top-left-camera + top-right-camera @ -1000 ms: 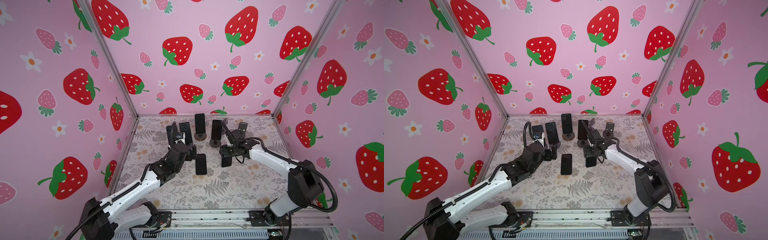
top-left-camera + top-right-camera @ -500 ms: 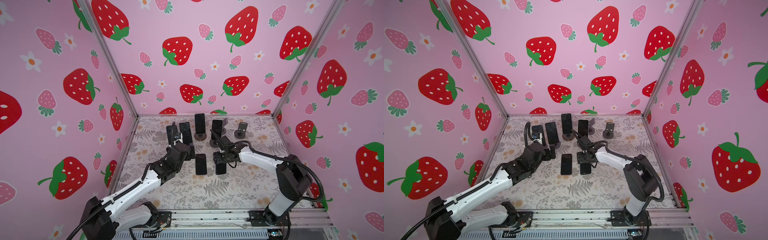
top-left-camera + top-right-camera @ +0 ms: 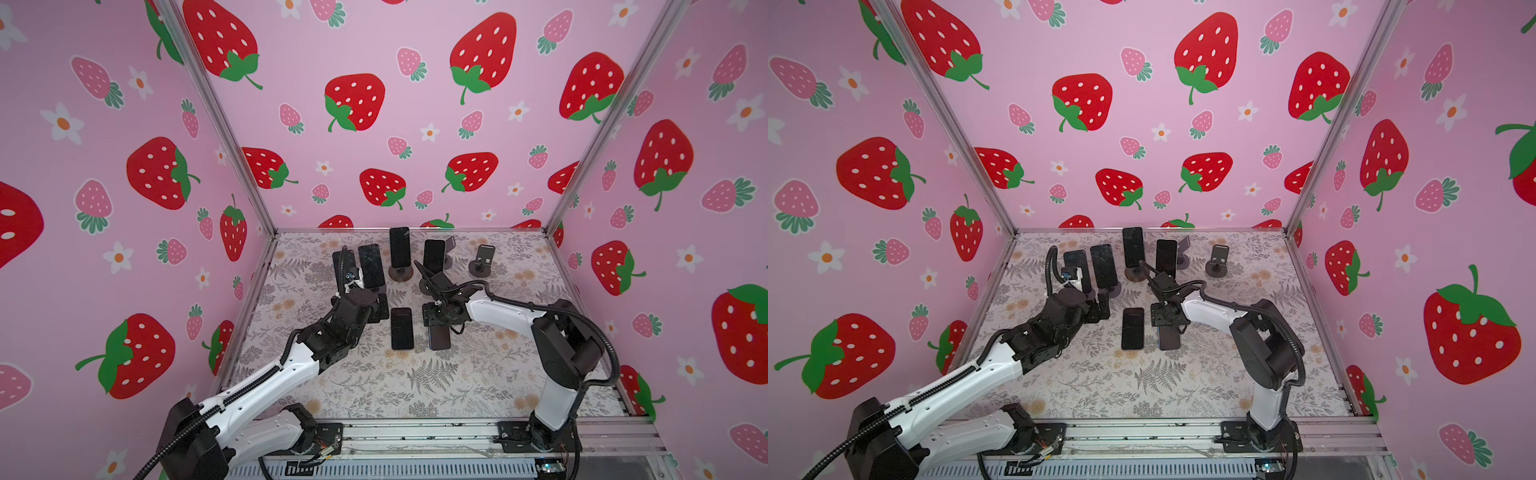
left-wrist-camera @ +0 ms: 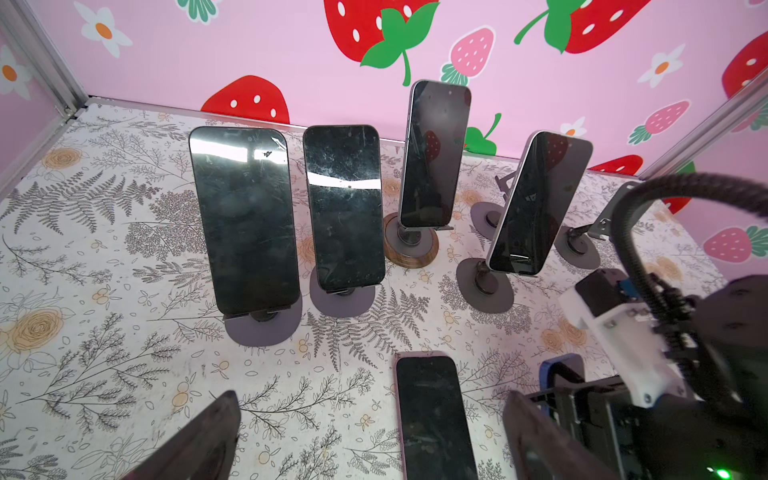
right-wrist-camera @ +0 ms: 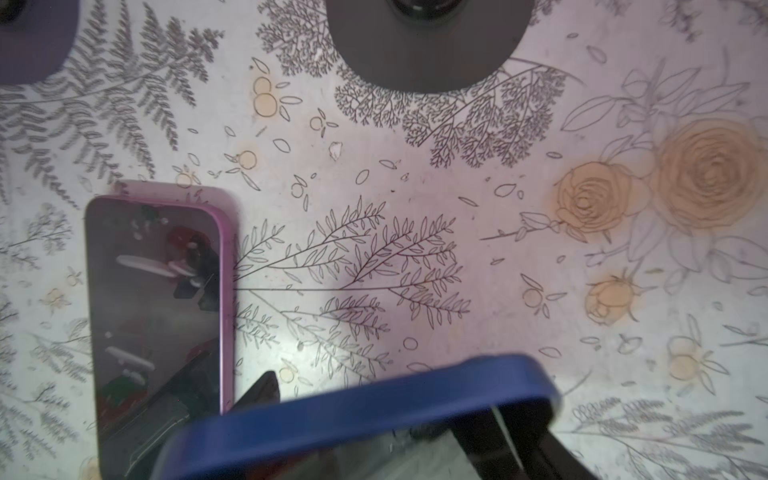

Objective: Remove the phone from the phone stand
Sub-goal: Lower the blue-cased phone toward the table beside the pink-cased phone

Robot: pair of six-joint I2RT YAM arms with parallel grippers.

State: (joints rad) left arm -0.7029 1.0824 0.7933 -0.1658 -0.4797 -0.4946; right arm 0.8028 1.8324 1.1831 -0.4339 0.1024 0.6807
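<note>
The right tool [image 3: 439, 325] is clasping the blue-cased phone [image 5: 365, 399], holding it low over the floral tabletop [image 3: 457, 386], clear of every stand and just beside a pink-cased phone [image 3: 402, 328] that is lying flat. The left tool [image 3: 376, 309] is hanging spread wide and empty near four upright phones [image 4: 245, 216], which are leaning on their stands [image 4: 266, 332].

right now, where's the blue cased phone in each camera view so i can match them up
Both top views: blue-cased phone in the middle, just right of the flat pink-edged phone.
Left wrist: only its blue corner shows, beside that flat phone.
Right wrist: close up and blurred, its blue edge next to the flat phone.
Shared landmark: the pink-edged phone, in all four views.
</note>
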